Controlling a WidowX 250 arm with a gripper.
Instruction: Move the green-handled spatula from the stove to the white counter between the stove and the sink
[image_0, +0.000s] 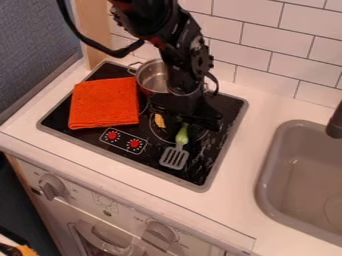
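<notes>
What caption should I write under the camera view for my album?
Black gripper above a green-handled spatula, beside an orange cloth on the stove.

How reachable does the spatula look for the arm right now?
Likely yes: the end effector hangs close by the handle end of the spatula, and nothing visible blocks it; the yellow item sits to one side.

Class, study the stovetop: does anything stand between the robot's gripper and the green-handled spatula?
Nothing visible does. The gripper is right by the upper end of the green-handled spatula. The small yellow item lies off to the picture's left, and the metal pot stands farther back.
</notes>
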